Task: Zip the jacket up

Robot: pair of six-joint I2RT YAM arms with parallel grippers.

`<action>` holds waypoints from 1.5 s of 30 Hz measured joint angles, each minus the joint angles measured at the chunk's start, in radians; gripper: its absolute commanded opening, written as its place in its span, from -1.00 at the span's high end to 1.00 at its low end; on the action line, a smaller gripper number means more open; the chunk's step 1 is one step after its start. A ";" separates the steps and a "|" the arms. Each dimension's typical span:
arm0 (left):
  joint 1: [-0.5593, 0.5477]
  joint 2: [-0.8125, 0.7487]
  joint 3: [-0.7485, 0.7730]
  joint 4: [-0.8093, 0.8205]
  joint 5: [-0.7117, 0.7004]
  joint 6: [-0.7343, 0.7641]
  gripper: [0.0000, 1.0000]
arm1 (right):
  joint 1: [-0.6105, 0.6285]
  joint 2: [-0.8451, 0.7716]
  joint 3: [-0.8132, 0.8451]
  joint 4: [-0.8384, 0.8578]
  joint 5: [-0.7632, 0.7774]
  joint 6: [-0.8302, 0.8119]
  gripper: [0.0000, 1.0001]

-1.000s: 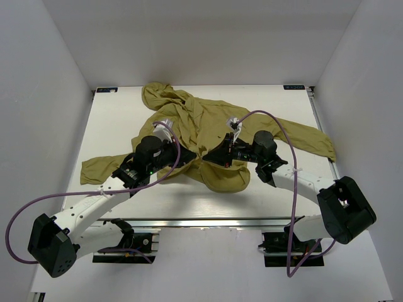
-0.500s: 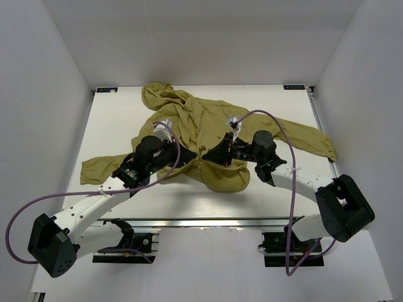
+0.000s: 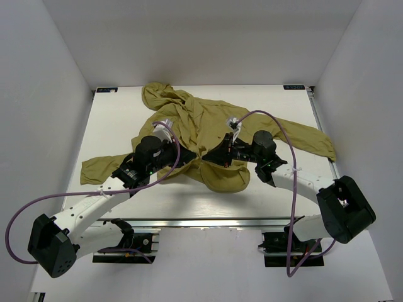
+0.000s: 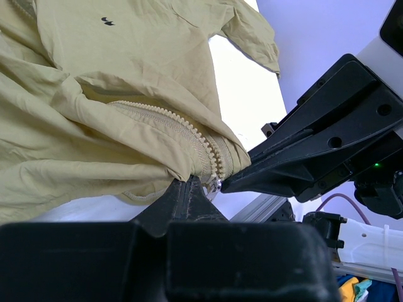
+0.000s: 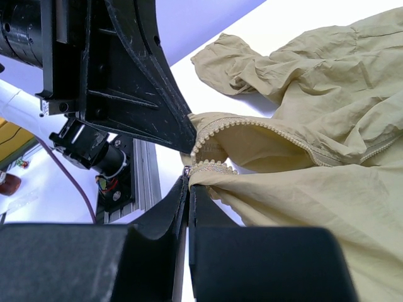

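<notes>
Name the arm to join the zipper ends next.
Right, likely: jaws of the right arm shut on the jacket at one zipper row's end, just below the row the left arm pins.

One jacket [image 3: 201,126] on one table [image 3: 119,119]. It has one hood [image 3: 165,95] toward the far edge and two sleeves, a left sleeve [image 3: 104,168] reaching the left edge and a right sleeve [image 3: 308,139] near the right edge. Two rows of zipper teeth [image 5: 252,124], one small dark mark [image 4: 107,21]. Two arms, two grippers: left gripper [image 4: 189,182], right gripper [image 5: 187,179]. Two purple cables [image 3: 38,211], one per arm
</notes>
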 measured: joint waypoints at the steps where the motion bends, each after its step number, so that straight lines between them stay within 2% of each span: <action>1: 0.000 0.000 0.000 0.000 0.000 0.000 1.00 | 0.001 0.000 0.000 -0.001 0.000 -0.002 1.00; 45: 0.000 -0.003 -0.001 0.009 0.002 -0.003 1.00 | 0.010 -0.040 -0.013 -0.044 0.023 -0.020 1.00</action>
